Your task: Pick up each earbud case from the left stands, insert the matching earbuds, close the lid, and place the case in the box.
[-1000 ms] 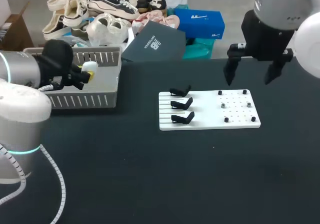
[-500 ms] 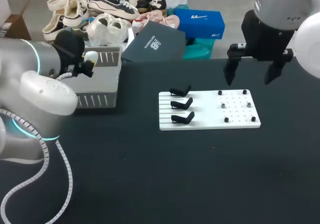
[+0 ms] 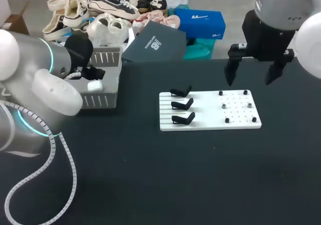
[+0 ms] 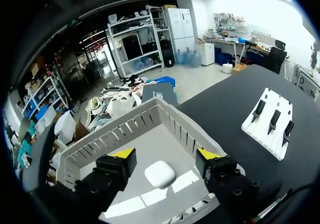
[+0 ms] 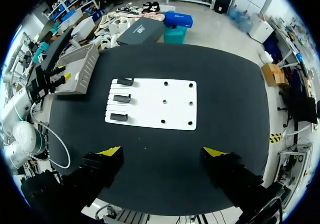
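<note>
Left gripper (image 4: 166,154) let go, now spread; one case (image 4: 160,174) in box (image 4: 167,118); three stands (image 3: 181,105); right gripper (image 3: 251,81) spread

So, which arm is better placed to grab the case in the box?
Left: the left gripper hangs open over the box, above the case; the right gripper hovers by the board.

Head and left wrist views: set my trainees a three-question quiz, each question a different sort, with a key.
1. Where does the earbud case lie?
2. True or false: the left gripper is shut on the earbud case.
3. The three black stands hold: A three cases; B one case; C nothing.
Key: 1 on the floor of the grey box; 2 false, the left gripper is open; 3 C.
</note>
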Controlling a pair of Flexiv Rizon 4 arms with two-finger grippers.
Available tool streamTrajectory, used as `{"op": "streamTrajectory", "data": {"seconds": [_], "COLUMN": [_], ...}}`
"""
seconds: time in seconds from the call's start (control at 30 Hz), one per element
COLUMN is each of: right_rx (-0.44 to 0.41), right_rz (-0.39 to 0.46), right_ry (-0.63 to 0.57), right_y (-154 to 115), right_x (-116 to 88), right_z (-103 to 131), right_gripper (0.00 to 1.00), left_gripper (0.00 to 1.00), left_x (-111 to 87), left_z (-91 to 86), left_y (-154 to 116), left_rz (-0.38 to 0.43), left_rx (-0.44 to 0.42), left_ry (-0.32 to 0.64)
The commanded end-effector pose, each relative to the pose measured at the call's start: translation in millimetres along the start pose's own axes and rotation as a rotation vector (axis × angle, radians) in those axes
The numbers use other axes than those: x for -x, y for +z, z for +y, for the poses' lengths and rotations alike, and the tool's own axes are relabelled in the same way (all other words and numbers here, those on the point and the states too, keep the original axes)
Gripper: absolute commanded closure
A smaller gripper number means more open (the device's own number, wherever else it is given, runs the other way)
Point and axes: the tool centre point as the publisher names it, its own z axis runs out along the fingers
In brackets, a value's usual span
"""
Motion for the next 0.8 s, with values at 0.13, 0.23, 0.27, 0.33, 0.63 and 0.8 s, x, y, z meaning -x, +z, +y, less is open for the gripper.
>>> {"op": "streamTrajectory", "data": {"seconds": [0.13,0.23,0.27,0.33,0.63,0.8], "right_rx": [0.001,0.001,0.001,0.001,0.001,0.001], "right_rz": [-0.005,-0.005,-0.005,-0.005,-0.005,-0.005], "right_ry": [0.001,0.001,0.001,0.001,0.001,0.001], "right_y": [0,0,0,0,0,0], "right_x": [-2,-2,-2,-2,-2,-2], "right_z": [-1,-1,-1,-1,-1,-1], "right_gripper": [0.00,0.00,0.00,0.00,0.00,0.00], "left_gripper": [0.00,0.00,0.00,0.00,0.00,0.00], "left_x": [9.9,12.6,13.2,13.5,23.2,23.6], "left_z": [-30.8,-48.9,-55.4,-64.9,-131.7,-161.8], "left_y": [-46,-63,-70,-77,-108,-115], "left_rz": [-0.070,-0.118,-0.135,-0.160,-0.263,-0.292], "left_rx": [-0.061,-0.107,-0.119,-0.153,-0.333,-0.415], "left_ry": [0.064,0.074,0.078,0.088,0.142,0.159]}}
